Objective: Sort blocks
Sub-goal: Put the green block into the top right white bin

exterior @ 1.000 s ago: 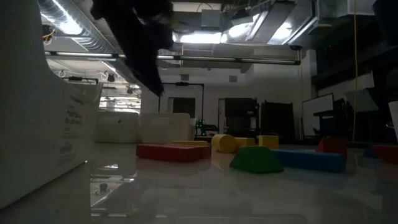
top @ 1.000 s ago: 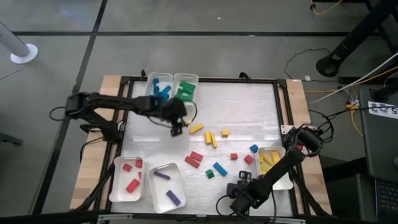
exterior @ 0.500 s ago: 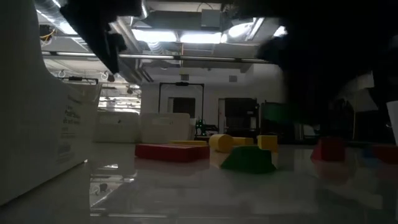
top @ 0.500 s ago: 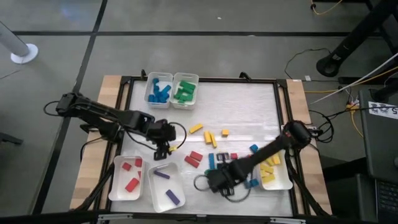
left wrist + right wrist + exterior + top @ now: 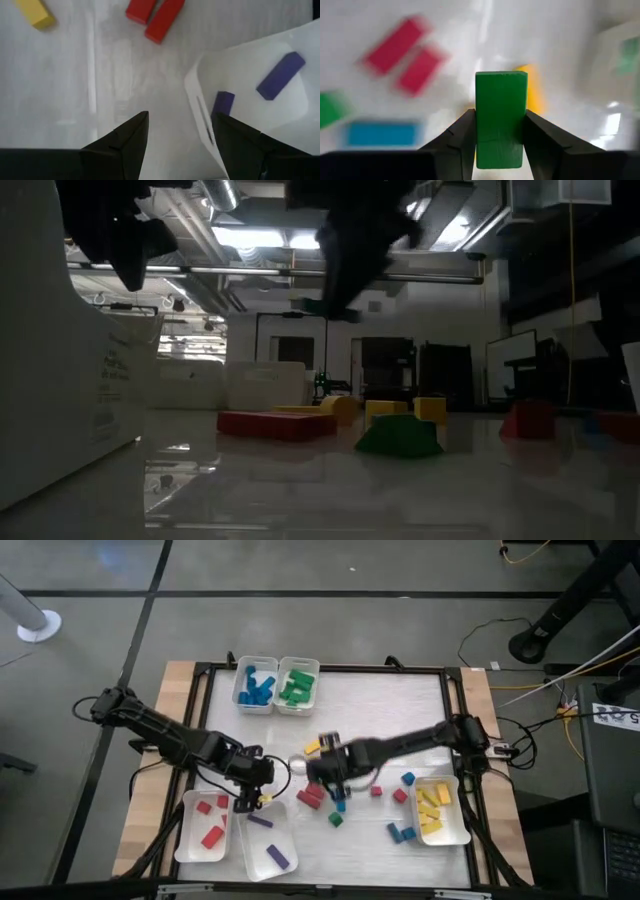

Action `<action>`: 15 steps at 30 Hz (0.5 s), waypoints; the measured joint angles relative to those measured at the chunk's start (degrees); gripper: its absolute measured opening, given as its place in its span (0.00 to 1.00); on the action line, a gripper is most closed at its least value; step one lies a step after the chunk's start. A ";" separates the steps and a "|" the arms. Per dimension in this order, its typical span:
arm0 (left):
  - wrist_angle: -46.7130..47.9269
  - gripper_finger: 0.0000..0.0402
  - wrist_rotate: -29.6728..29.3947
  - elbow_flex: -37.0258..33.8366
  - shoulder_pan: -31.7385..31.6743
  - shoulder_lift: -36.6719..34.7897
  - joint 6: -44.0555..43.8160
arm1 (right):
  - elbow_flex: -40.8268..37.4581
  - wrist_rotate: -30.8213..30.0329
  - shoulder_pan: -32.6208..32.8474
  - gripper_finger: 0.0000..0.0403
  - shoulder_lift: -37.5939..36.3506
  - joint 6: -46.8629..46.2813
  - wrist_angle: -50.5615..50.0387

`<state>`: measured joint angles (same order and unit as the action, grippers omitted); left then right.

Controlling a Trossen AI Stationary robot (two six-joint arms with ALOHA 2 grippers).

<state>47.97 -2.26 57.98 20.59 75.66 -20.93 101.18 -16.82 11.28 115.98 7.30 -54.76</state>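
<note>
My right gripper [image 5: 335, 768] hangs above the middle of the table, shut on a green bar block [image 5: 501, 112]; the block also shows under the fingers in the low view [image 5: 320, 308]. Loose red blocks [image 5: 312, 795], a yellow block [image 5: 315, 745], blue blocks [image 5: 400, 833] and a green block [image 5: 337, 820] lie flat on the table around it. My left gripper [image 5: 180, 135] stands open above the table, with nothing between its fingers. It is just beside the far rim of the white tray with purple blocks [image 5: 280, 75]. My right gripper pinches the green block's two long sides [image 5: 480, 135] between its two fingers [image 5: 462, 142]. The block's free end sticks out past the fingertips. The fingers slant down from above and lie along the block. The block is lifted clear of the table.
White trays stand along the edges: blue [image 5: 255, 685] and green [image 5: 297, 685] at the far side, red [image 5: 205, 825] and purple [image 5: 268, 848] near left, yellow [image 5: 438, 810] near right. A black frame [image 5: 450, 680] borders the table.
My right gripper has swung from the table's near edge up and toward the middle, rolling its wrist, and now carries the green block in the air. My left gripper, still open, has gone from the far trays toward the near edge, to the purple tray.
</note>
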 joint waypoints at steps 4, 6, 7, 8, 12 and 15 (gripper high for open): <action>-1.16 0.52 -0.01 -0.02 1.16 0.00 -0.14 | 0.07 -2.06 -6.93 0.34 0.02 7.27 8.73; -1.04 0.52 -0.04 -0.02 1.61 0.00 -0.82 | 0.12 -0.37 -10.70 0.35 0.41 9.66 14.23; -1.10 0.52 -0.08 -0.02 1.81 0.00 -1.29 | 0.12 0.80 -12.59 0.35 0.59 10.60 16.69; -1.08 0.52 -0.09 -0.02 1.99 0.00 -1.80 | 0.06 1.84 -14.44 0.35 0.70 11.14 18.53; -1.06 0.52 -0.09 -0.02 2.81 0.00 -3.95 | 0.07 6.23 -21.40 0.35 1.59 12.48 27.64; -1.19 0.52 -0.09 -0.03 3.56 0.00 -5.47 | 0.16 10.38 -25.81 0.36 2.63 12.49 33.56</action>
<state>46.79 -2.35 57.95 24.15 75.66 -26.39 101.34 -6.44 -14.53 118.62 19.79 -21.20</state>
